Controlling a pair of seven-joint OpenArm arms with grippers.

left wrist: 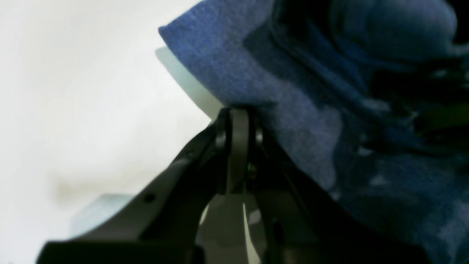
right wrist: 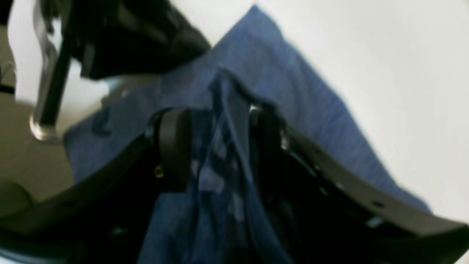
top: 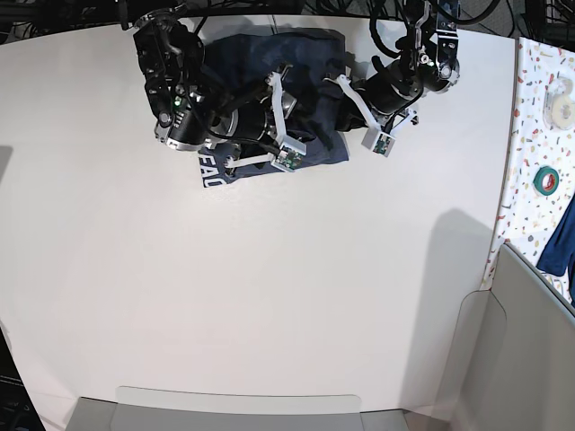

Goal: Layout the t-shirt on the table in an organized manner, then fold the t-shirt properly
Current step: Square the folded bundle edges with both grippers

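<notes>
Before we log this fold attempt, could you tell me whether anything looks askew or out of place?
Yes: the t-shirt lies bunched at the far edge of the table, not flat. A ridge of cloth stands between the right gripper's parted fingers, and only part of the lettering shows.

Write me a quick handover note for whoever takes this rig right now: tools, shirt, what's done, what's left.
Left tool: shut, tips pinched at an edge of the t-shirt; whether cloth is actually caught between them is not clear.
Right tool: jaws apart, with a fold of the shirt standing between them, not clamped.
Shirt: bunched and creased at the far edge of the table, under both arms; part of the white lettering shows at its near edge.
Done: nothing finished; the shirt is not spread flat.
Left: lay it out flat and straight, then fold it.
</notes>
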